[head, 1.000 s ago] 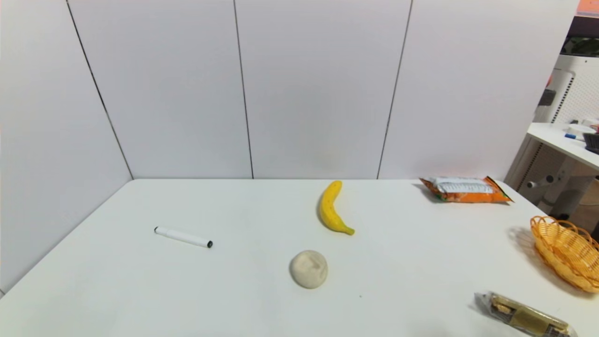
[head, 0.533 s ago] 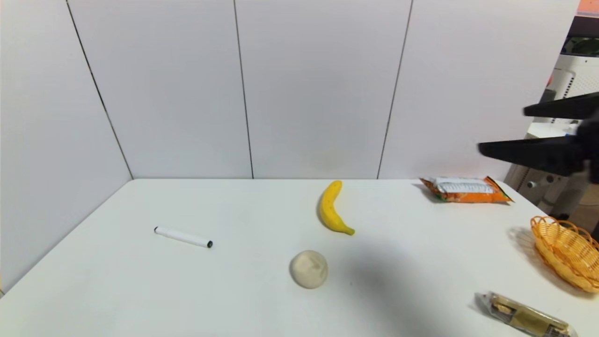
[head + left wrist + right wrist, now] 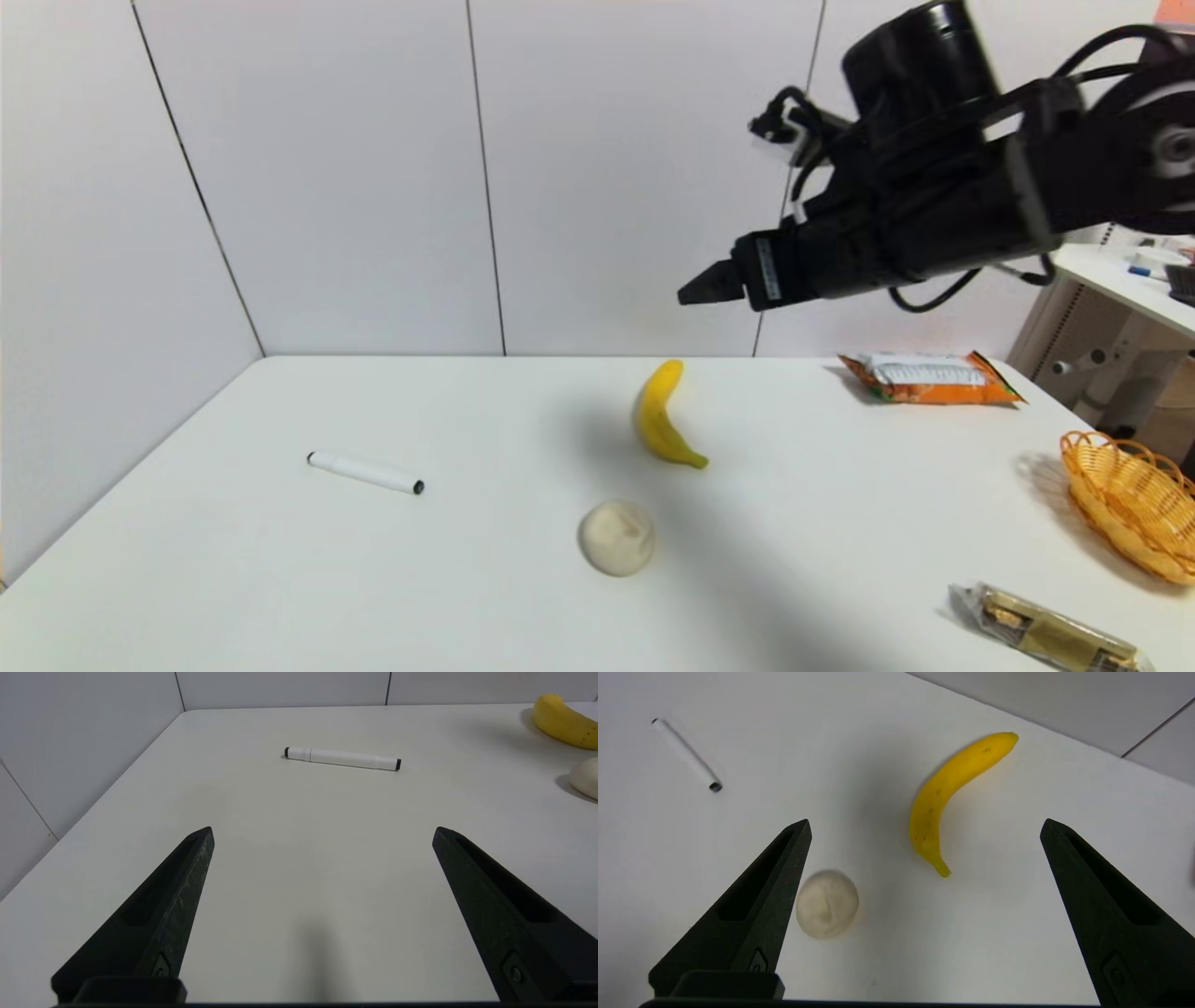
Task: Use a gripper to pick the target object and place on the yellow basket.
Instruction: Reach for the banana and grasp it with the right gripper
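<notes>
The right tool [image 3: 924,826] is held high above the counter [image 3: 485,597] with its two long flat fingers spread wide and nothing between them, and the banana [image 3: 945,795] is seen below and ahead of it, framed in the gap in the right wrist view. In the head view the banana [image 3: 661,416] lies near the middle of the far half of the counter, its long axis running roughly from the far edge toward the robot, the stem tip at the near end. The right arm is judged the nearer one — the left tool [image 3: 322,833], likewise open and empty, is kept low at the left side, with the banana [image 3: 563,721] well off to its right. For a grasp across the curve, a descent is probably needed with the fingers set either side of the thicker middle. The banana is smooth, bright yellow and speckled with small dark marks; just beside it sits a round, matt beige lump [image 3: 616,536], and a white marker pen [image 3: 365,472] lies well apart to the left. The yellow basket [image 3: 1131,502] — woven wicker with a looped rim — stands at the right edge, well apart from the banana.
</notes>
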You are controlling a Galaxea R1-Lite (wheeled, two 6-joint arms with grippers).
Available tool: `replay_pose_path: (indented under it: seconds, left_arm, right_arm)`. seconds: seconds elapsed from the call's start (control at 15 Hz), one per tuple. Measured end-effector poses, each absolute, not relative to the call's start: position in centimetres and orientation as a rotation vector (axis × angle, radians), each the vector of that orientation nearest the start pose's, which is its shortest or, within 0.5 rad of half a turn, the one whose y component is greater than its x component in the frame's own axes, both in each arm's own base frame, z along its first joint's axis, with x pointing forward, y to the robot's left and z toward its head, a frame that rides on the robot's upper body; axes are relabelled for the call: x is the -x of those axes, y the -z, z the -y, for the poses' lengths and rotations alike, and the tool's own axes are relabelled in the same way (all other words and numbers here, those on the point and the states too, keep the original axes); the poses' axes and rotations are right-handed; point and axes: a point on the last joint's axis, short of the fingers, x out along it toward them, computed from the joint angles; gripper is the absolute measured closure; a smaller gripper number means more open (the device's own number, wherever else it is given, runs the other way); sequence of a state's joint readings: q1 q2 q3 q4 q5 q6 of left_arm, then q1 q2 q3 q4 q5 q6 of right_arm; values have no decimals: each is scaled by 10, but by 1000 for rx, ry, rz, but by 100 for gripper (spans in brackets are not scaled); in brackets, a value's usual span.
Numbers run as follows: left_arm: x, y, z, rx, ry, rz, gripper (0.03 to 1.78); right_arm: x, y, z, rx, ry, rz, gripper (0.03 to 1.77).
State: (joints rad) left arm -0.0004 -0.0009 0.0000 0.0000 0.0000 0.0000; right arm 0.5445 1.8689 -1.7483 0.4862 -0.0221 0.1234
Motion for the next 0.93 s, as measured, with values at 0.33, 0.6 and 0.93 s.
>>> replay_pose_path:
  seconds: [0.33, 0.6, 0.93]
  left_arm:
    - [23, -75, 0, 0, 0, 1, 12]
    - [23, -75, 0, 0, 0, 1, 12]
    - [23, -75, 0, 0, 0, 1, 12]
  right_arm:
    - [-351, -219, -225, 63, -366, -737, 11]
    - [-375, -174, -240, 86, -305, -810, 11]
    - [-392, -140, -246, 61, -266, -872, 10]
